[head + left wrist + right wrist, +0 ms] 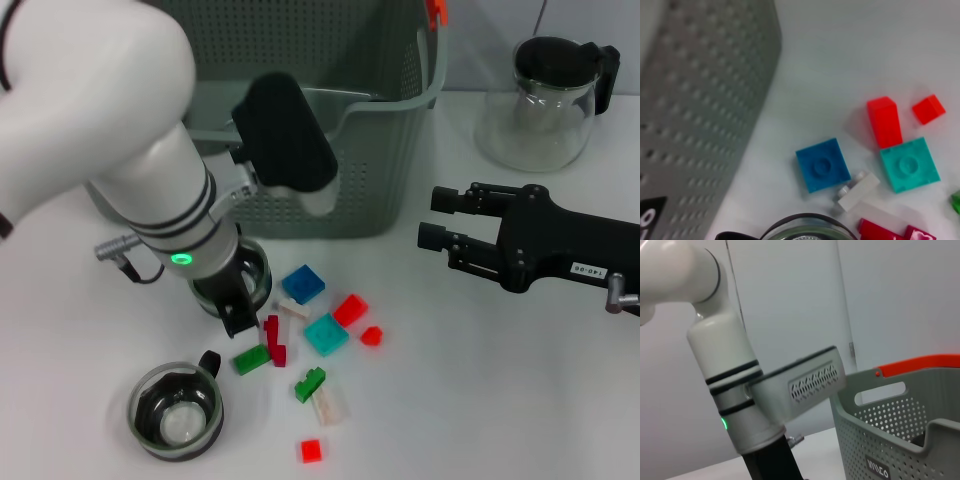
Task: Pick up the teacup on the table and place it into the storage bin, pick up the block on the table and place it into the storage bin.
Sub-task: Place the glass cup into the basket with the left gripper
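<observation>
Left pincer [238, 318] hangs low over the table [500, 400], just in front of the bin [330, 150], its black tip down between a glass cup [250, 272] and the scatter of blocks; whether its fingers are spread or pressed together I cannot tell, since the arm hides them. It seems to be closing on something, though cup or block is hard to say: the tip stands right at the dark red block [272, 340], while the cup's rim fills the edge of the left wrist view. A second cup [176, 410], with a black handle, sits nearer, well apart from the bin. Blue block [303, 284], teal block [326, 334] and red block [350, 309] lie untouched. Right pincer [440, 220] waits off to the right, spread and empty, near the pitcher [550, 100]. Nothing looks lifted just now, but something dark already lies in the bin, so I judge this a later pick. Next comes a firm grip, a straight lift, then a carry over the bin's front wall.
</observation>
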Action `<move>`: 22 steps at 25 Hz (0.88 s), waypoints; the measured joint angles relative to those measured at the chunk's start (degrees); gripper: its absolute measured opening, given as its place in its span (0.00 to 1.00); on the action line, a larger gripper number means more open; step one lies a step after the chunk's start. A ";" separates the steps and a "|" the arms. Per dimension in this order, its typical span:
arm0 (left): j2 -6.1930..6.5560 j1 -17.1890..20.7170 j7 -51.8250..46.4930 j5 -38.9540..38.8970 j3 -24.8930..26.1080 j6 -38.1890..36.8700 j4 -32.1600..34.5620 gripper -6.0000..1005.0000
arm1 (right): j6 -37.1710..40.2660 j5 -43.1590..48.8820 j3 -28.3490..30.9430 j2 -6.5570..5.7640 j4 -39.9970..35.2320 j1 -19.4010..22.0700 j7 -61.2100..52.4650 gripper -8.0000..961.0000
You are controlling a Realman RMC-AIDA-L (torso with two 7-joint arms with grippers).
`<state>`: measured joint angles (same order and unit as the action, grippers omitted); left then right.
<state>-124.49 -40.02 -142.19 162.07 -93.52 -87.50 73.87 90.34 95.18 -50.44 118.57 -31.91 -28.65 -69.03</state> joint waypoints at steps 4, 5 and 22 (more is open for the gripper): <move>0.09 0.21 1.51 -0.71 3.72 -2.58 2.18 0.06 | 0.02 0.00 0.03 -0.16 0.00 0.07 -0.05 0.54; 0.11 0.22 2.39 -1.19 4.85 -3.48 2.42 0.04 | 0.03 0.00 0.04 -0.17 0.00 0.09 -0.05 0.54; 8.42 -3.09 31.56 -49.75 53.26 -25.95 -19.05 0.06 | 0.00 0.00 0.08 -0.18 0.00 0.23 -0.06 0.54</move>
<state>-116.06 -43.11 -110.63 112.32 -40.26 -113.45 54.82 90.34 95.18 -50.36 118.39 -31.91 -28.43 -69.08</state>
